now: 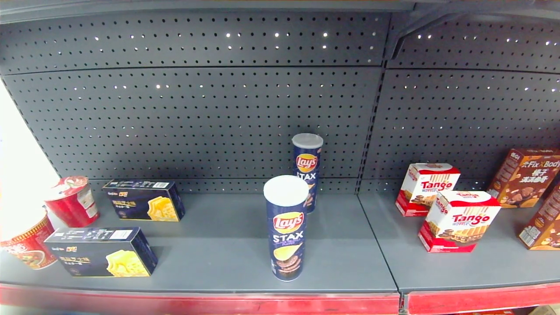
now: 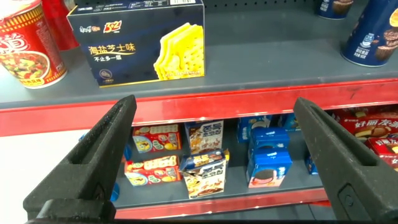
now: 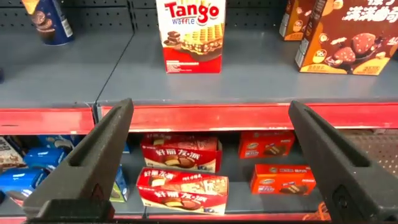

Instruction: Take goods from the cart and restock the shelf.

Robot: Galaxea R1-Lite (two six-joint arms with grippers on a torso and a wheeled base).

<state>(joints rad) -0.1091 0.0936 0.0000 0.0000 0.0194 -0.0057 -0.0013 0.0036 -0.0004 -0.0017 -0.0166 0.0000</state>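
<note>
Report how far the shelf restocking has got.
Done: the shelf already carries two chip cans, two cracker boxes, two noodle cups and two wafer boxes. In hand: nothing; the left gripper and right gripper hang open and empty before the shelf's red edge. Left: bare stretches between the groups suggest more stock could go in; how much remains cannot be told.

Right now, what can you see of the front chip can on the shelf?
The front chip can is a tall dark blue tube, cardboard by its look, with a flat white lid in place and pictures of chips low on its wall. It stands upright on the grey shelf near the front edge, touching nothing else. A second can stands behind it, apart.
</note>
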